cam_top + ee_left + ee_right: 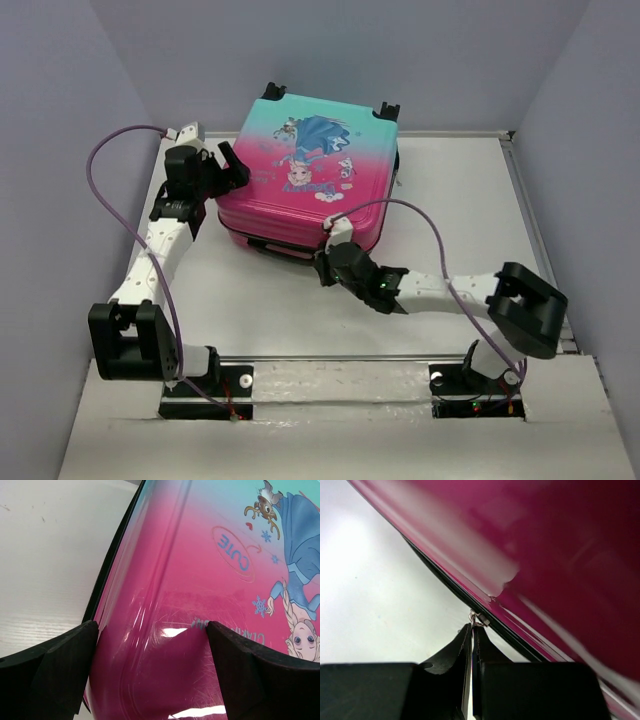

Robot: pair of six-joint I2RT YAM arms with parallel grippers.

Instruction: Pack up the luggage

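The luggage lies flat and closed on the table, teal at the far end, pink at the near end, princess print up. My left gripper is open at its left edge, jaws spread over the pink shell, resting on or just above it. My right gripper is at the near edge, shut on the small metal zipper pull on the black zipper line. The lining is hidden.
White table surface lies in front of the luggage. Grey walls enclose the left, back and right. A purple cable loops from the left arm. A black handle shows on the luggage's near side.
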